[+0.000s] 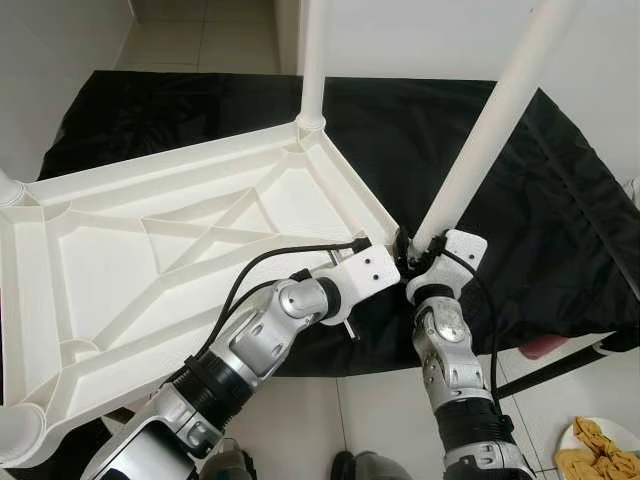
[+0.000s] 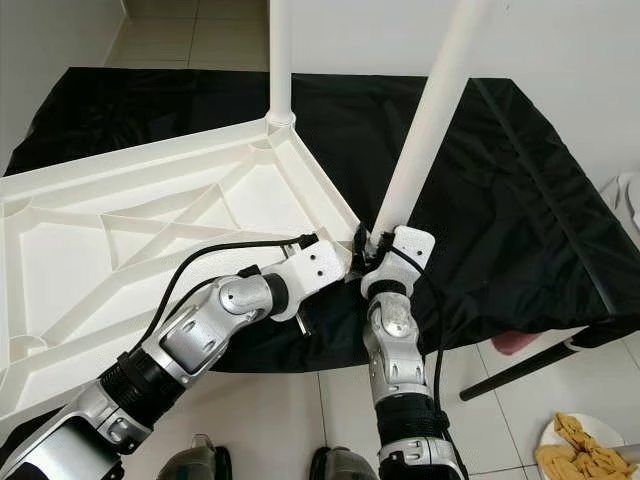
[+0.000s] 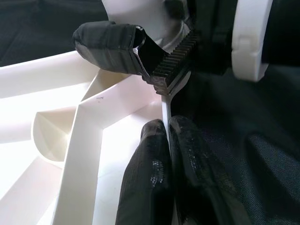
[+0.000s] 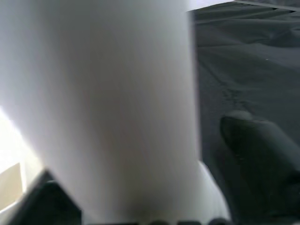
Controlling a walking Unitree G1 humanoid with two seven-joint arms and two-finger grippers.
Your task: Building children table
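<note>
The white plastic tabletop [image 1: 190, 250] lies upside down on a black cloth [image 1: 540, 200]. One white leg [image 1: 312, 60] stands upright in its far corner. A second white leg [image 1: 480, 130] leans over the near right corner, its foot end at the socket there. My right gripper [image 1: 415, 250] is open around this leg's lower end; one black finger [image 4: 253, 140] shows beside the leg [image 4: 117, 103]. My left gripper [image 3: 161, 101] is shut on the tabletop rim [image 3: 165, 110] right beside that corner, with my right gripper's ridged part at the edge.
Two more leg ends [image 1: 6, 186] rise at the tabletop's left corners. Tile floor lies in front, with a plate of food [image 1: 600, 450] at the lower right, a black rod [image 1: 560, 365] and a pink object [image 1: 545, 347] by the cloth's edge. White walls stand behind.
</note>
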